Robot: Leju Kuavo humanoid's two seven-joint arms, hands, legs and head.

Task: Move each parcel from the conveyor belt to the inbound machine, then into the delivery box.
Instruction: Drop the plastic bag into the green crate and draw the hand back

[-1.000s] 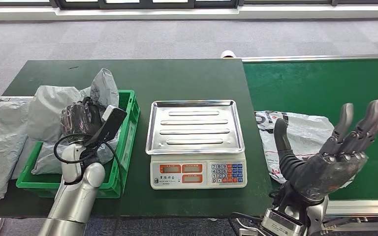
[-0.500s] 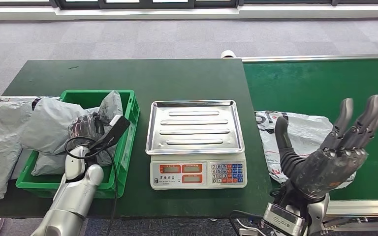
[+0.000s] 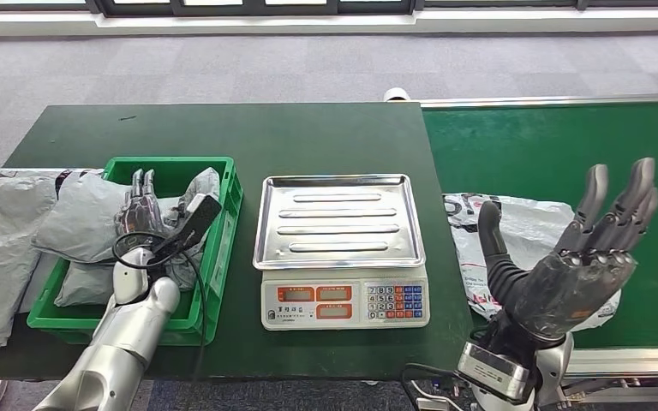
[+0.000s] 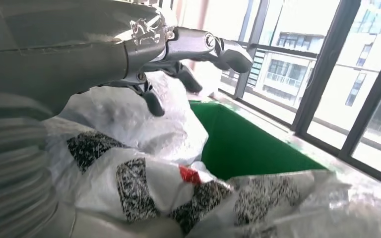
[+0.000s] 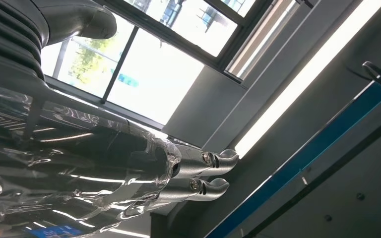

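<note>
A grey parcel (image 3: 86,227) lies in the green delivery box (image 3: 223,201), on other bags. The left hand (image 3: 141,210) rests above it, fingers extended, holding nothing: the deposit step looks complete. A white parcel (image 3: 523,227) waits on the conveyor belt (image 3: 557,150). The right hand (image 3: 578,265) hovers over it, fingers spread, empty. The scale (image 3: 340,248) is vacant. Next move, likely: lower the right hand and grasp that parcel.
</note>
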